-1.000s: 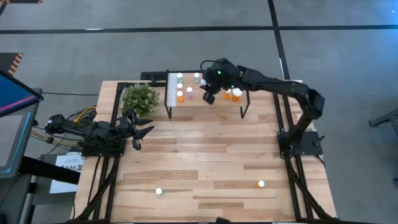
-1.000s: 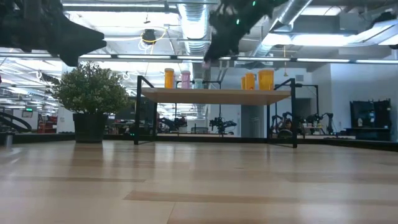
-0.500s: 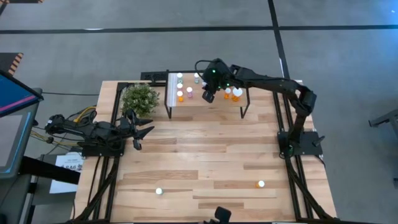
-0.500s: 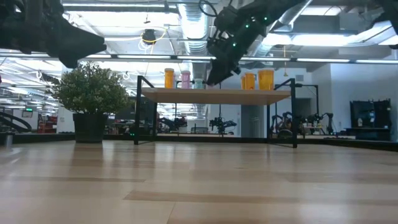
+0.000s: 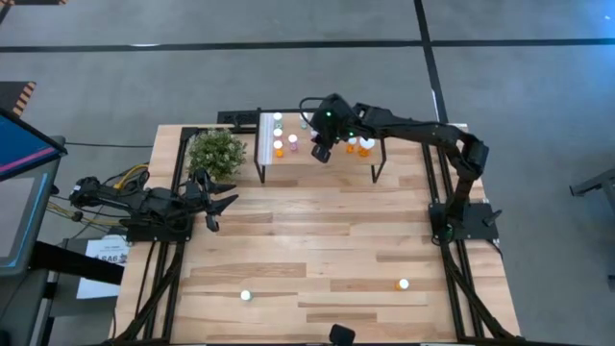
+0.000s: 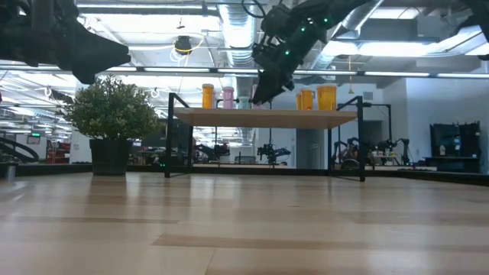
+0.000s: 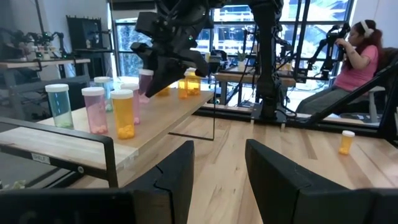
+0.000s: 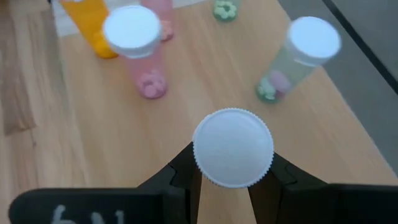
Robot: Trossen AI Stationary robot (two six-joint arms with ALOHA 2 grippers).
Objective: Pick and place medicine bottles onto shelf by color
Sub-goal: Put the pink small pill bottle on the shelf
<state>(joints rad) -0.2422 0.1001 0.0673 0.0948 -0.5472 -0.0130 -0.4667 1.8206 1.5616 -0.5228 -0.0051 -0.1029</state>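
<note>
The shelf (image 5: pixel 317 146) stands at the table's far edge, with orange, pink and green medicine bottles near its left end (image 5: pixel 280 146) and orange ones toward its right (image 5: pixel 363 146). My right gripper (image 5: pixel 321 149) hangs over the shelf's middle, shut on a white-capped bottle (image 8: pixel 232 147) that looks pink in the left wrist view (image 7: pixel 146 79). Whether that bottle stands on the board I cannot tell. Two more bottles stand on the tabletop near its near edge (image 5: pixel 246 295) (image 5: pixel 403 284). My left gripper (image 5: pixel 216 197) waits open at the table's left side. My right gripper pinches the bottle between its two fingers (image 8: pixel 186 169), just under the white cap (image 8: pixel 232 147), coming from above and pointing down. The bottle stays upright in the hold. The cap hides the body and its foot.
A potted plant (image 5: pixel 216 151) stands left of the shelf. Around the held bottle stand a pink bottle (image 8: pixel 140 43), a green one (image 8: pixel 298 56) and an orange one (image 8: pixel 93 25), with bare board (image 8: pixel 93 124) between. A person (image 7: pixel 360 56) sits beyond the table's right side.
My right gripper has come down toward the shelf top and shifted a little toward the table's left, carrying the bottle upright, then held nearly still over the last half second.
</note>
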